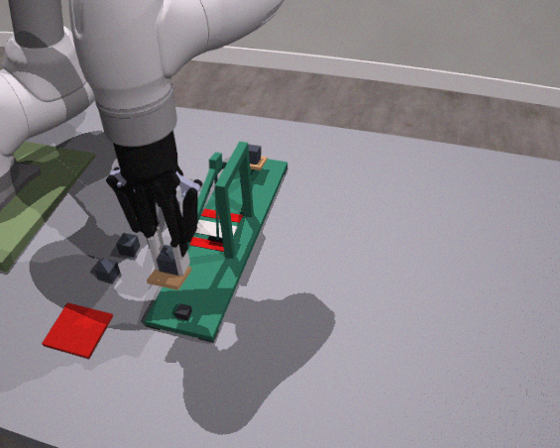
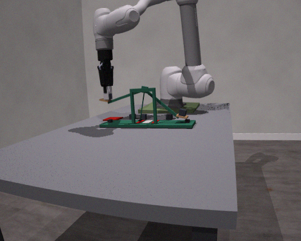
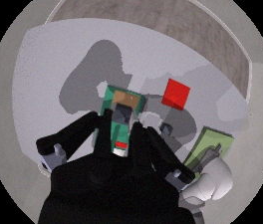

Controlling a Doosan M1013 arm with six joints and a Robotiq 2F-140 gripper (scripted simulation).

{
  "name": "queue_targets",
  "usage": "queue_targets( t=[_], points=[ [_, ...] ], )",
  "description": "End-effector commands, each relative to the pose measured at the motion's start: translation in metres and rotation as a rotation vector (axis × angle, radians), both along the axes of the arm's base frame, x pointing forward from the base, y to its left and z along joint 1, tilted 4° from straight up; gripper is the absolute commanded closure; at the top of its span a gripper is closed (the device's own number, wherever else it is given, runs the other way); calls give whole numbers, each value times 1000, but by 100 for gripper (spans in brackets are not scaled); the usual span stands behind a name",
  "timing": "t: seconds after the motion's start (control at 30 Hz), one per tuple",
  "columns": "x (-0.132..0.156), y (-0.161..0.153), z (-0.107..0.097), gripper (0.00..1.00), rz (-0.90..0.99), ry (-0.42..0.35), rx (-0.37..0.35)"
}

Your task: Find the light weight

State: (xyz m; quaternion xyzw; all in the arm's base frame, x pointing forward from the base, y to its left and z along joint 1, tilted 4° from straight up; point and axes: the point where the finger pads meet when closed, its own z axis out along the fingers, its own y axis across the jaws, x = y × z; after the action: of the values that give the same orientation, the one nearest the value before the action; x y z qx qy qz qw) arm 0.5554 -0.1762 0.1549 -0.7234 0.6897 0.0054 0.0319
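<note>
The green rocker balance (image 1: 214,289) (image 2: 165,123) is tipped: its near tan pan (image 1: 168,279) (image 2: 104,100) is raised and its far pan (image 1: 260,163) (image 2: 182,116) is down. A dark weight (image 1: 254,150) (image 2: 182,111) sits on the far pan. My gripper (image 1: 168,255) (image 2: 107,95) (image 3: 122,112) is shut on another dark weight (image 1: 168,258) that stands on the near pan. The pointer (image 1: 214,240) hangs over the near red field. Two more weights (image 1: 128,244) (image 1: 106,270) lie on the table left of the balance. The red dish (image 1: 77,329) (image 2: 112,118) (image 3: 175,92) lies flat and holds nothing.
A small black block (image 1: 182,311) sits on the near end of the balance base. The arm's olive base plate (image 1: 26,208) (image 2: 189,106) lies at the left. The balance's upright frame (image 1: 231,198) stands just right of my fingers.
</note>
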Motion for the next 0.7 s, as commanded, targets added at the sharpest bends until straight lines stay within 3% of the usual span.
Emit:
queue_targets(
  t=[0.0, 0.67],
  points=[
    [-1, -1, 17, 76, 0, 0, 0],
    [-11, -2, 24, 76, -17, 1, 1]
  ],
)
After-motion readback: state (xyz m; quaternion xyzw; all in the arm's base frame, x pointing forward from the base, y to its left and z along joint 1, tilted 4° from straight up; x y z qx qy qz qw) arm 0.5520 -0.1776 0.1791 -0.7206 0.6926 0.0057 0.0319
